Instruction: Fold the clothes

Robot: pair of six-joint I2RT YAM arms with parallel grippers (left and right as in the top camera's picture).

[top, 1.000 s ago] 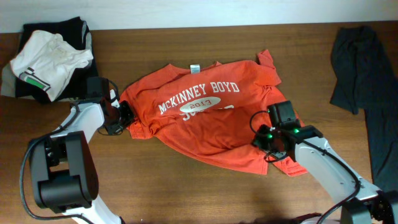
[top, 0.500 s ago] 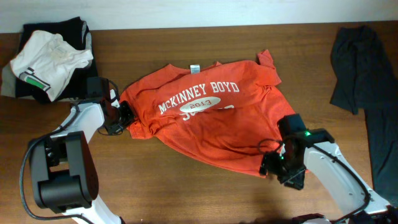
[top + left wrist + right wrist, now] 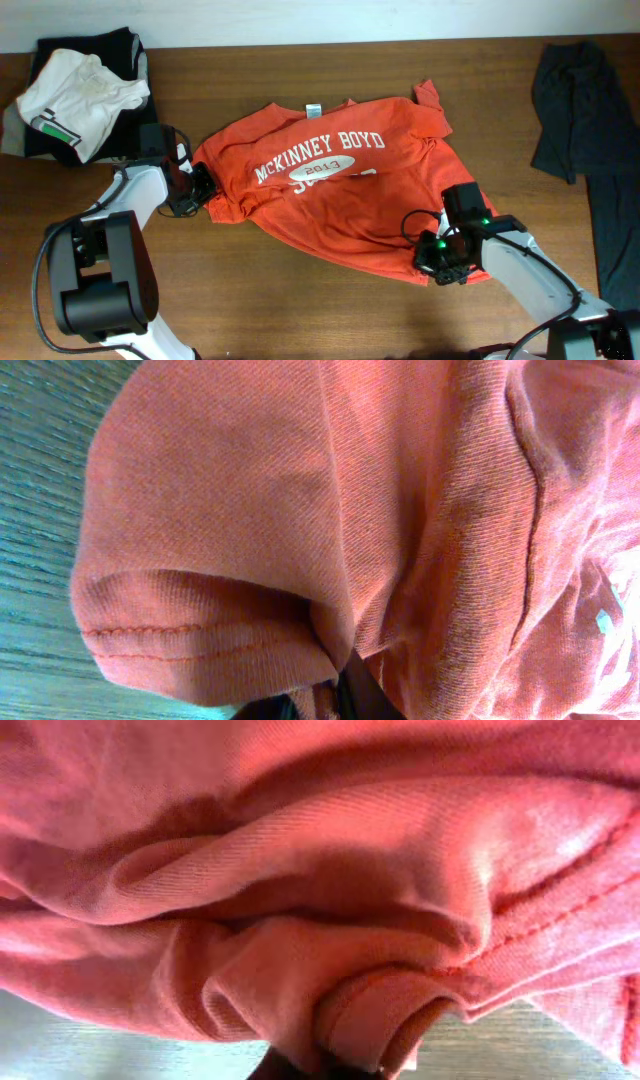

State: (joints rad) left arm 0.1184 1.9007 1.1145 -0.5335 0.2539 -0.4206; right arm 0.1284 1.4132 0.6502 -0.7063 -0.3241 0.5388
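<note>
A red-orange short-sleeved knit T-shirt (image 3: 330, 190) with white "McKINNEY BOYD" lettering lies rumpled, print up, at the centre of the brown wooden table (image 3: 300, 310). The left gripper (image 3: 200, 188), left of the table's centre, is clamped on a sleeve. The right gripper (image 3: 440, 262), toward the table's front right, is pinched closed on bunched hem fabric.

A white T-shirt (image 3: 75, 100) lies crumpled on a black garment (image 3: 122, 48) at the wooden counter's (image 3: 300, 310) far-left corner. A dark grey garment (image 3: 578, 100) lies along its right edge.
</note>
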